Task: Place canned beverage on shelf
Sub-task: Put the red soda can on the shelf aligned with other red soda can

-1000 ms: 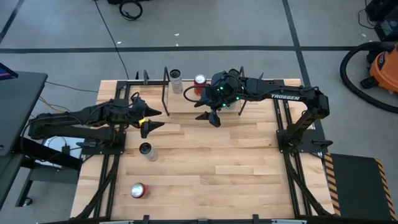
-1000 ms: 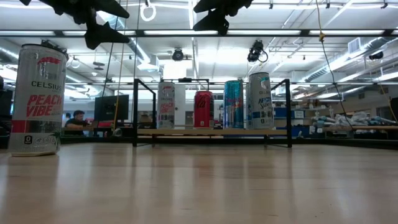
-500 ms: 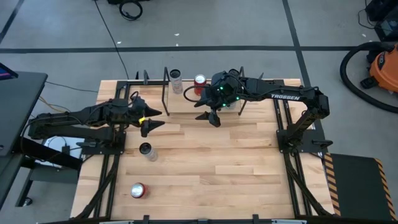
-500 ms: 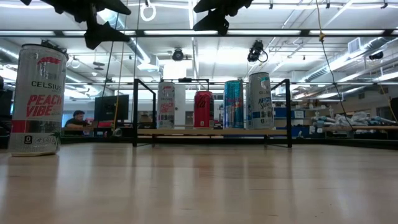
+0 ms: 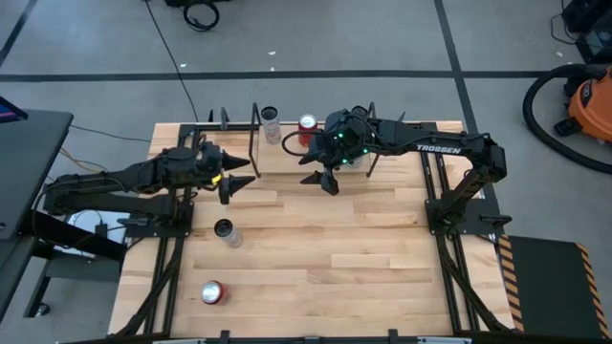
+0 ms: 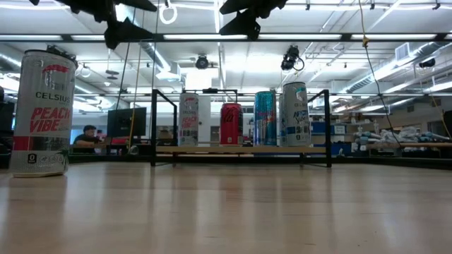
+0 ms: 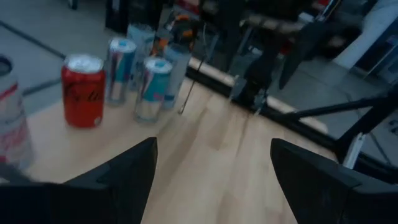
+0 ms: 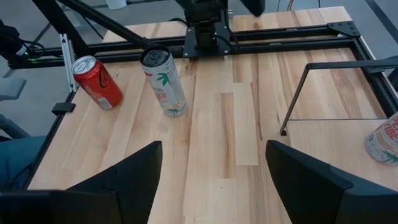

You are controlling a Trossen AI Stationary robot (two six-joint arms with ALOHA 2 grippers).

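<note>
The shelf (image 5: 287, 158), a light-wood board in a black rod frame, stands at the table's far edge; in the low view (image 6: 240, 149) it carries a white can (image 6: 188, 120), a red can (image 6: 231, 123), a teal can (image 6: 265, 118) and a white-blue can (image 6: 296, 114), all upright. A tall Celsius can (image 5: 225, 231) stands on the table left of centre. A red can (image 5: 211, 292) is near the front left. My left gripper (image 5: 244, 172) is open and empty in the air by the shelf's left end. My right gripper (image 5: 320, 177) is open and empty, high in front of the shelf.
Bare wood spreads over the table's middle and right (image 5: 363, 239). Black frame rails run along both sides (image 5: 435, 191). The shelf's upright posts (image 6: 153, 127) stand at its ends. The right wrist view shows the Celsius can (image 8: 165, 81) and the red can (image 8: 96, 81) beyond its fingers.
My left gripper has gone toward the table's far edge and a little to the right, nearer the shelf's left end, staying open. My right gripper and the cans have kept still.
</note>
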